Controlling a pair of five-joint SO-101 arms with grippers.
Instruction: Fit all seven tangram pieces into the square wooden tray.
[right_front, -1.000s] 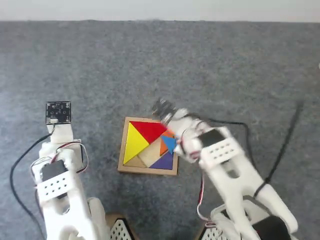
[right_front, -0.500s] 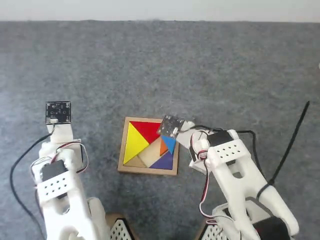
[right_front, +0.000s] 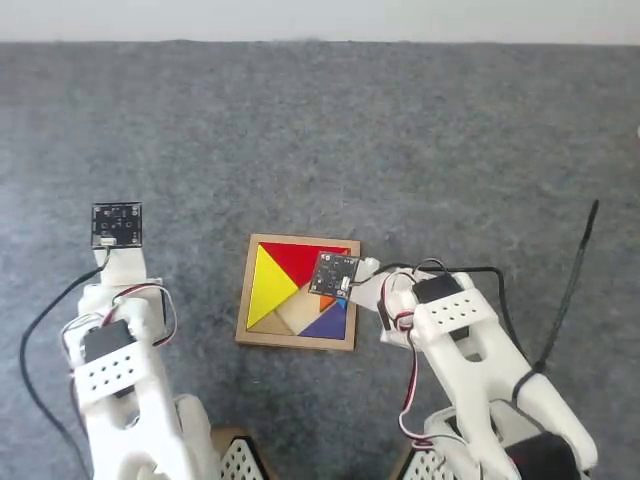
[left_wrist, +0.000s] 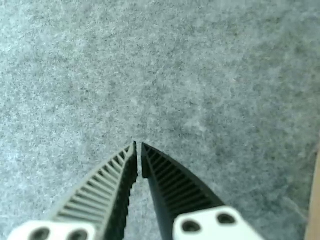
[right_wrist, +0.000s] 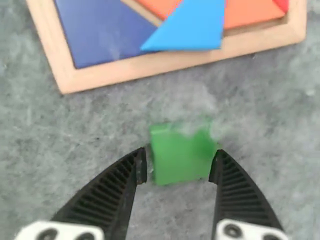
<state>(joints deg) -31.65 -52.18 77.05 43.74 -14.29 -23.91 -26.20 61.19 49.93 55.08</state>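
The square wooden tray (right_front: 243, 300) lies mid-table and holds a yellow triangle (right_front: 268, 285), a red triangle (right_front: 295, 258), an orange piece (right_front: 326, 300) and a dark blue piece (right_front: 328, 323). A light blue triangle (right_wrist: 192, 25) rests partly on the orange piece (right_wrist: 250, 12), close to the tray rim (right_wrist: 165, 62). A green square (right_wrist: 181, 152) sits on the carpet just outside the tray. My right gripper (right_wrist: 180, 156) is open and low, one finger on each side of the square. My left gripper (left_wrist: 138, 146) is shut over bare carpet, well left of the tray.
Grey carpet (right_front: 420, 130) covers the whole table, with open room behind the tray and on both sides. The right arm's body (right_front: 450, 320) and its black cable (right_front: 570, 300) lie right of the tray. The left arm (right_front: 115, 330) stands at the front left.
The right arm pulled back from the tray's far right corner and dropped toward the carpet by the tray's right edge. The left arm stayed still.
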